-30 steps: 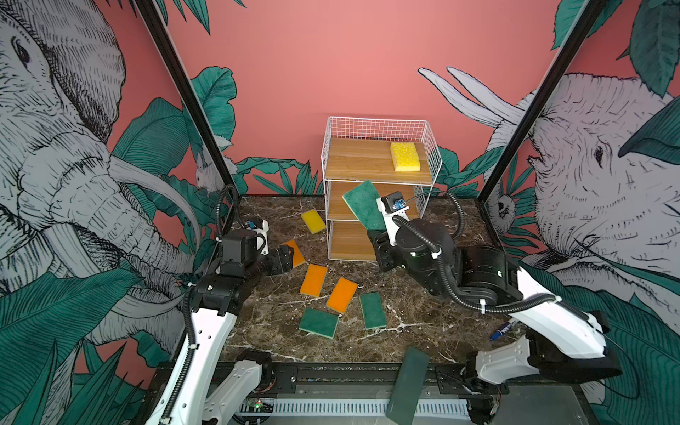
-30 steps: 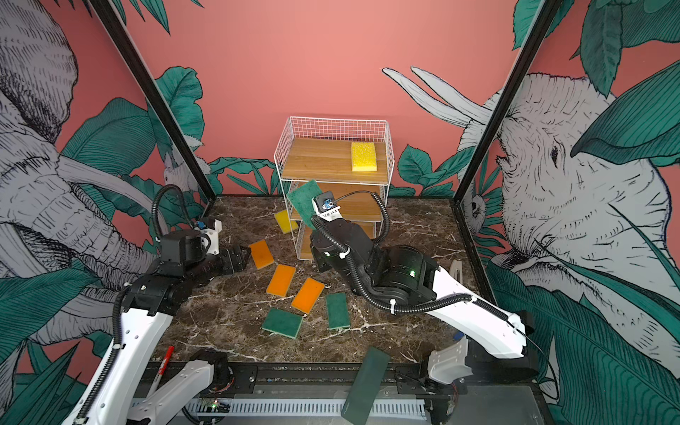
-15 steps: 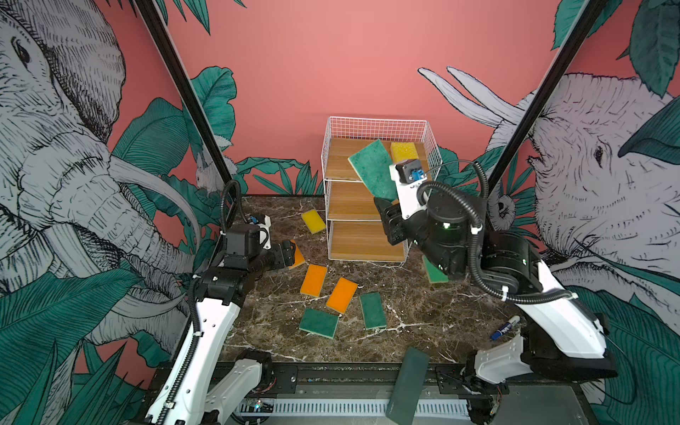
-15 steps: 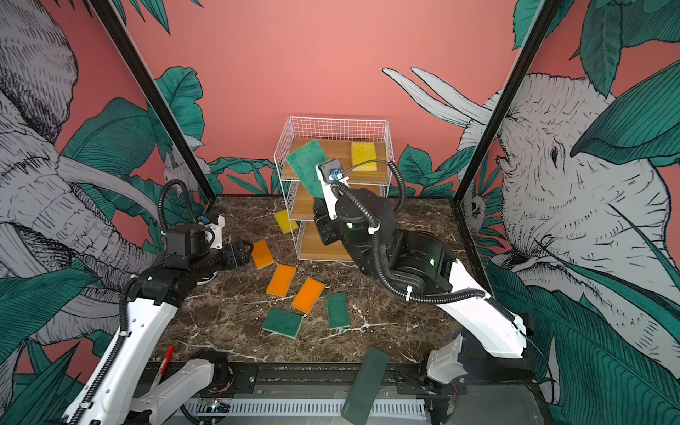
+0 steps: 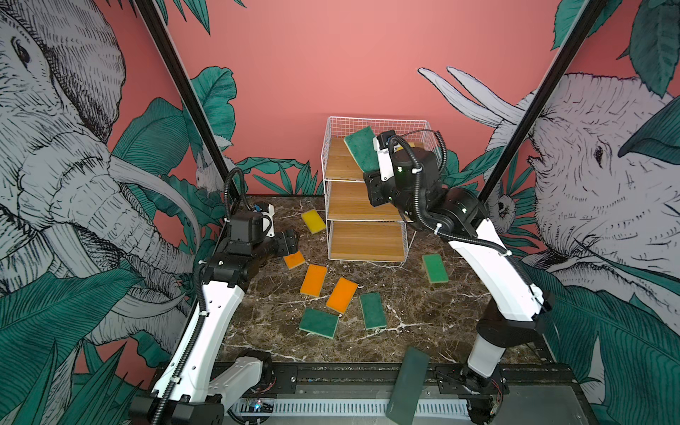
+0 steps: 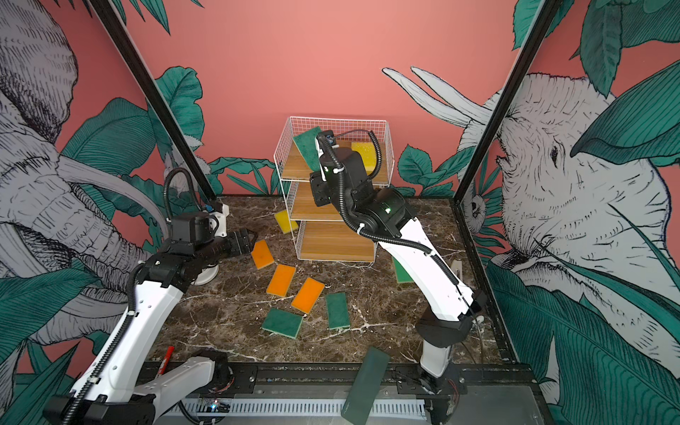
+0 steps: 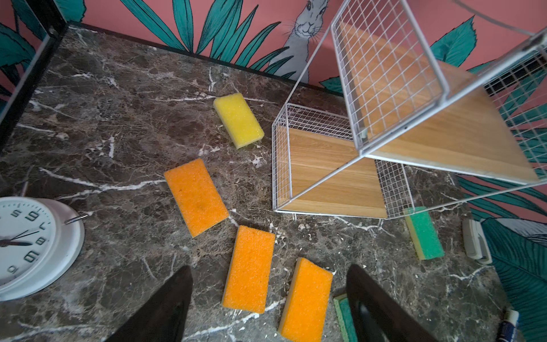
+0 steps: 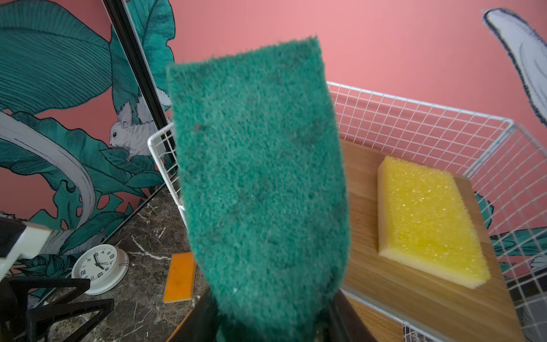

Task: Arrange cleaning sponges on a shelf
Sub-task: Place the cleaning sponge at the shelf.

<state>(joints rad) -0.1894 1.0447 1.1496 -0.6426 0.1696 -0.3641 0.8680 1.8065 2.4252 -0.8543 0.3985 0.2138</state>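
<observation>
A green rectangular foam sponge with a darker scouring face (image 5: 362, 147) (image 6: 307, 146) (image 8: 260, 177) hangs over the left part of the top board of the shelf (image 5: 362, 243) (image 6: 333, 243) (image 7: 325, 177), a three-tier stepped rack of white wire grid and light wooden boards. The sponge is tilted, with its free end up and leaning left. Its lower end is clamped between the jaws of the right pincer (image 8: 272, 322), which are closed on it. Whether it touches the board cannot be told. On the right of the same top board a yellow rectangular foam sponge (image 8: 429, 222) (image 6: 364, 154) lies flat, apart from the held one.

On the dark marble bench (image 5: 404, 294) a second yellow foam sponge (image 5: 313, 221) (image 7: 238, 120) lies just left of the shelf. Three orange foam sponges (image 5: 293, 260) (image 5: 313, 280) (image 5: 341, 295) run in a loose line from there toward the near side. Two green sponges (image 5: 318, 322) (image 5: 372, 310) lie nearer, dark faces up, and the left one is just beside the nearest orange sponge. Another green sponge (image 5: 435, 268) lies right of the shelf's near right corner.

The left pincer (image 5: 290, 241) (image 6: 244, 239) (image 7: 269, 269) hovers well above the bench at the left. Its jaws are wide apart with nothing in them. A white round alarm clock (image 7: 29, 242) (image 8: 99, 268) stands at the left of the bench. A long dark grey-green slab (image 5: 406, 386) rests across the black rail at the near edge.
</observation>
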